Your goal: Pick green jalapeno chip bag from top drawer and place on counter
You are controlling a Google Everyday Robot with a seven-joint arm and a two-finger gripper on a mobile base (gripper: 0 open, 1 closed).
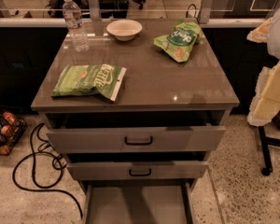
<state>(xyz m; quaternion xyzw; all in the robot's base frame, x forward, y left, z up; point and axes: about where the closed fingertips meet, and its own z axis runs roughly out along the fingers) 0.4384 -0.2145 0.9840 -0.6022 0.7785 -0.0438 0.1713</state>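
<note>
A green chip bag (88, 80) with white "Kettle" lettering lies flat on the front left of the glossy grey-brown counter (154, 83). The top drawer (186, 138) sits just below the counter. Its grey front has a black bracket handle (138, 141) and is pulled out a little. Its inside is dark and shows nothing. My arm and gripper (270, 94) show as white and cream parts at the right edge, beside the counter's right side, well away from the bag and holding nothing that I can see.
A second green snack bag (179, 38), a white bowl (124, 29) and a water bottle (75, 23) stand at the counter's back. The middle drawer (137, 170) is slightly out and the bottom drawer (137, 203) is open. A black cable (35, 171) and a basket (3, 132) are on the floor to the left.
</note>
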